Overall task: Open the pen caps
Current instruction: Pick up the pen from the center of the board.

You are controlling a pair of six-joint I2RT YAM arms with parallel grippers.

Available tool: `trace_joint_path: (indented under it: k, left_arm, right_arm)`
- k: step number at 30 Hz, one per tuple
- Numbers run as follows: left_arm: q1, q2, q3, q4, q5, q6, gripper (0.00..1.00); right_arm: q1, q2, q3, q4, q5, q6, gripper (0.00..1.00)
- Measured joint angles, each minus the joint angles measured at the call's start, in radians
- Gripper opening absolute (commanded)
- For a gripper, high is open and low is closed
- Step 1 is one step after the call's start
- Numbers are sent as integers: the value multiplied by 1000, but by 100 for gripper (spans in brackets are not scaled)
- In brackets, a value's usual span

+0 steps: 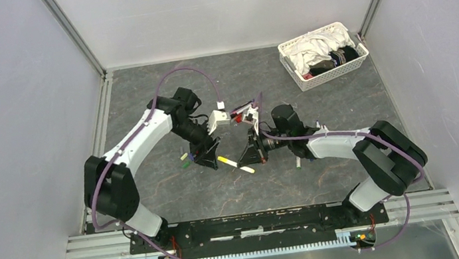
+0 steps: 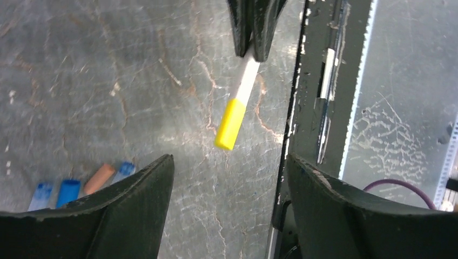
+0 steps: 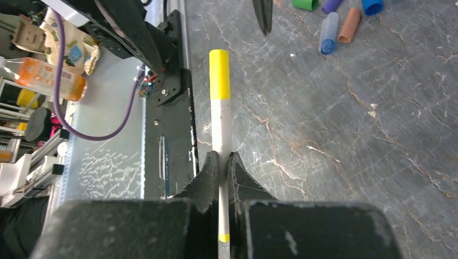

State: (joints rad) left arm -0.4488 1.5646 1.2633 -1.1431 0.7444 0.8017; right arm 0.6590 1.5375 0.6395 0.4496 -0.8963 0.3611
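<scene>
My right gripper point(image 3: 222, 157) is shut on the white barrel of a pen point(image 3: 221, 121). Its yellow cap point(image 3: 219, 75) is on and points away from the jaws. In the top view this pen point(image 1: 237, 164) slants down to the right from its yellow cap, with the right gripper point(image 1: 256, 157) near its middle. My left gripper point(image 2: 229, 162) is open and empty, its jaws wide apart just short of the yellow cap point(image 2: 230, 124). In the top view the left gripper point(image 1: 208, 153) is left of the cap. Loose caps lie on the table: green point(image 3: 305, 4), brown point(image 3: 350, 24), blue point(image 2: 68, 191).
A white lattice basket point(image 1: 293, 74) of cloths stands at the back right. More pens point(image 1: 242, 111) lie behind the grippers, and one small pen point(image 1: 298, 161) lies right of the right gripper. The black base rail point(image 1: 259, 223) runs along the near edge.
</scene>
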Motion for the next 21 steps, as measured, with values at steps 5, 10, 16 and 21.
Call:
trace_joint_path:
  k: [5,10,16,21]
  left_arm:
    - [-20,70,52,-79,73,88,65]
    - [-42,87,56,-134,111,140,54]
    - [-58,93,68,-152,122,162,13]
    - [-66,93,73,-140,111,161,2]
  right_arm:
    - [0,-1,23,5,-40,27,0]
    - [0,-1,40,5,-63,39,0]
    - [2,-1,62,0,-98,40,1]
    - [2,0,64,-2,-106,60,42]
